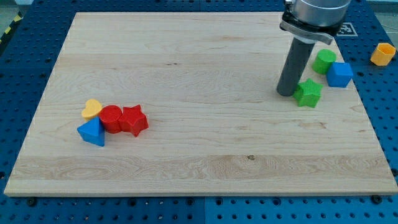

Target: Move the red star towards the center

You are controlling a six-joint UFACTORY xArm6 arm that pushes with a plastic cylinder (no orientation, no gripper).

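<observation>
At view's right, my tip (286,93) touches green star (308,93); no gripper fitted. Circle to view's left of red star (134,120), avoiding red cylinder (112,118), then push toward the view's right, to the worktop (199,56) centre.

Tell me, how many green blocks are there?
2. A green star sits just right of my tip; a green cylinder is above it, beside the blue cube. None looks hidden.

Grn star (308,93), grn cyl (323,61), blue cube (339,74) clustered at right.

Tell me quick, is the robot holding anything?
No pincer here: my tip holds nothing, resting beside the green star, far from the red star.
</observation>
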